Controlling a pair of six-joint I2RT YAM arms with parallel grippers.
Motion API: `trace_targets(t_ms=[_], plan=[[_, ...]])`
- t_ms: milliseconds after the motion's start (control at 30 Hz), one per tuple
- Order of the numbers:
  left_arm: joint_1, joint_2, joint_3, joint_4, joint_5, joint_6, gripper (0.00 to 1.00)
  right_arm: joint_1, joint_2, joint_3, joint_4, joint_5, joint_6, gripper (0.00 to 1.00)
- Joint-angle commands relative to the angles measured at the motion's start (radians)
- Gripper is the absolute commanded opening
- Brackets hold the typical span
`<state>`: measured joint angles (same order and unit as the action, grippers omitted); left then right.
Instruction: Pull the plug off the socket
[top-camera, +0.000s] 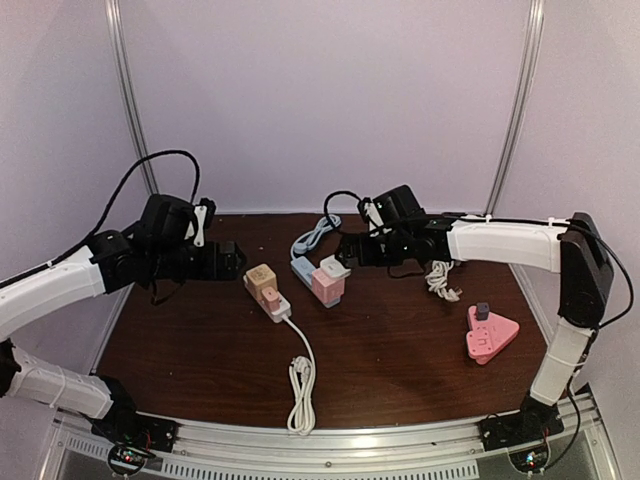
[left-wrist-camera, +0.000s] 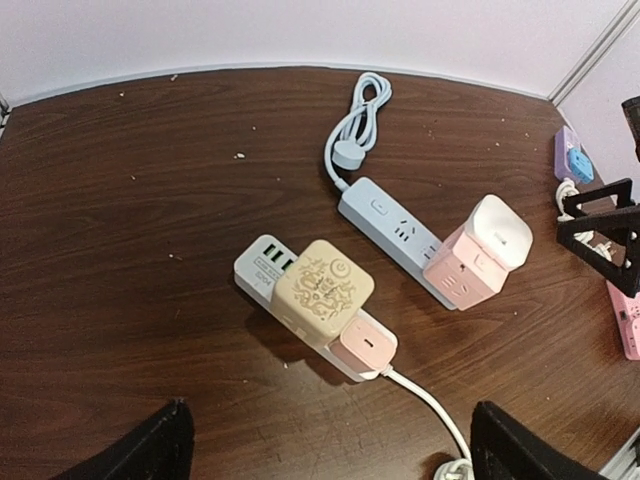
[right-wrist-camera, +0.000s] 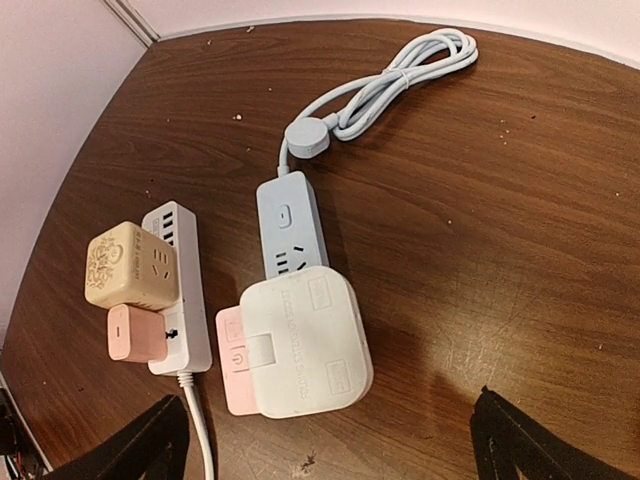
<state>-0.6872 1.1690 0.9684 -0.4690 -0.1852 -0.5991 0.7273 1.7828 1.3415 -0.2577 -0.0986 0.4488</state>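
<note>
Glossy rounded-square white plug (right-wrist-camera: 305, 340) on a matte pink cube (right-wrist-camera: 232, 365), just ahead of the right claw (right-wrist-camera: 335, 445); released, arm stretched level; left claw (top-camera: 232, 262) released too.

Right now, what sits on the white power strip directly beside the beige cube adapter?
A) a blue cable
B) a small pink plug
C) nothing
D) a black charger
B: in the left wrist view the small pink plug is seated on the white power strip, touching the side of the beige cube adapter.
</note>
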Motion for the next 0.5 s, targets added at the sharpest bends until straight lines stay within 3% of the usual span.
trace_targets(t_ms=[0, 167, 467], plan=[[0.006, -0.027, -0.019, 0.030, 0.028, -0.024, 0.98, -0.031, 0.006, -0.002, 0.041, -0.100, 0.028, 0.99], [0.006, -0.010, -0.018, 0.044, 0.052, -0.028, 0.98, -0.051, 0.051, 0.002, 0.092, -0.228, 0.069, 0.99], [0.006, -0.012, -0.024, 0.048, 0.068, -0.037, 0.98, -0.102, 0.111, -0.017, 0.170, -0.328, 0.147, 0.94]])
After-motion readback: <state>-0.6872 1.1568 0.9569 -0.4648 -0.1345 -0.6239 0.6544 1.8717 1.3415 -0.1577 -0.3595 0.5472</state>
